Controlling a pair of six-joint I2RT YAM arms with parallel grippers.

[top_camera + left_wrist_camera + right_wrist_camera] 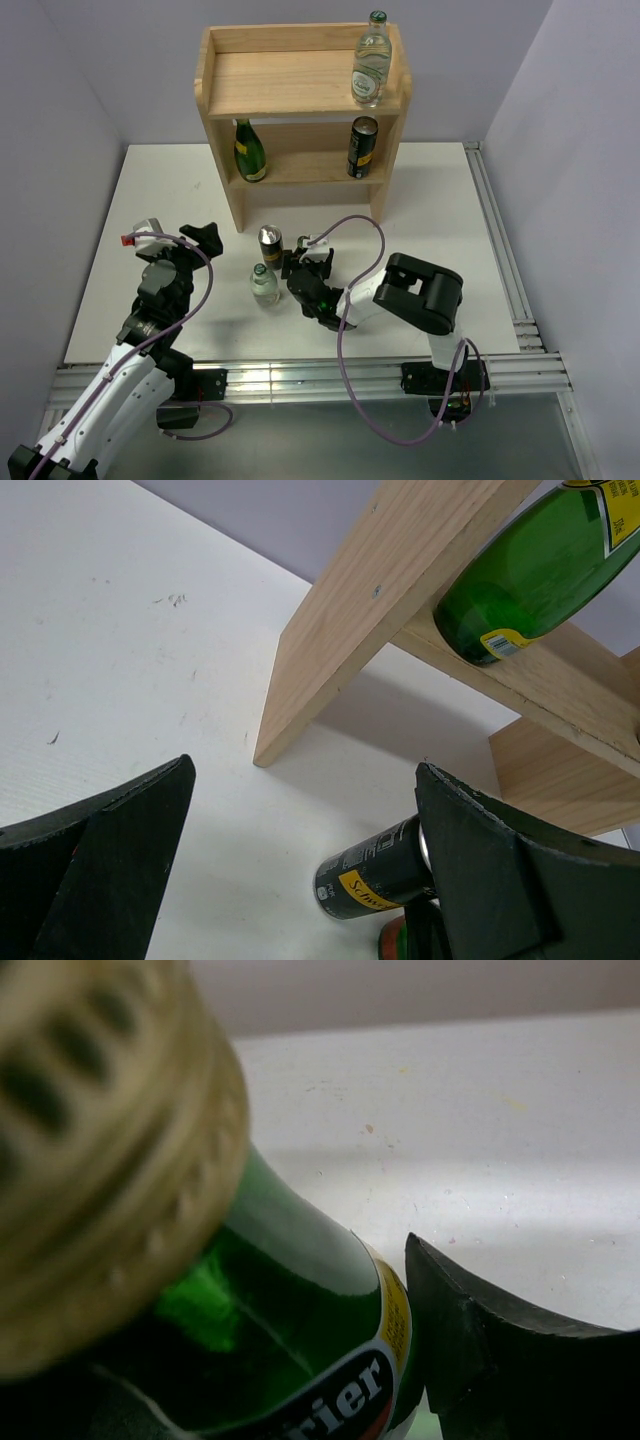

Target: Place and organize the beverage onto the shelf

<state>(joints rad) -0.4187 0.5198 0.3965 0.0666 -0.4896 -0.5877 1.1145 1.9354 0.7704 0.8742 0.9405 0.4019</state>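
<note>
**Three drinks up, three still on the table**

The light wooden two-tier shelf [225, 105] already has three drinks on it. A clear glass bottle with a green cap [371, 62] stands on the top board at the right. On the lower board, a dark green bottle [248, 150] stands at the left and a dark can with yellow marks [362, 147] at the right. Three more drinks are on the white table [440, 200] in front of the shelf. They are a second dark can [270, 245], a second clear bottle [264, 285] near it, and a dark green glass bottle with a gold cap [290, 1330].

The step in hand looks like picking up the gold-capped one. The right gripper [308, 270] is down low at it. In the right wrist view, one black finger [500, 1360] sits right against the bottle's label. The other finger is hidden behind the cap, so it cannot be told if the gripper is squeezing. The left gripper [305, 780] is spread wide with nothing in it, near the shelf's left leg.

Next, the right arm probably needs to make sure of its hold and lift. Then it needs a spot beside the other green bottle (to keep like with like). It should take care not to bump the can close by.

The gold-capped bottle's label shows "rier", likely Perrier. The can on the table reads "Schwe", likely Schweppes. The labels on the shelf are too small to read
</note>
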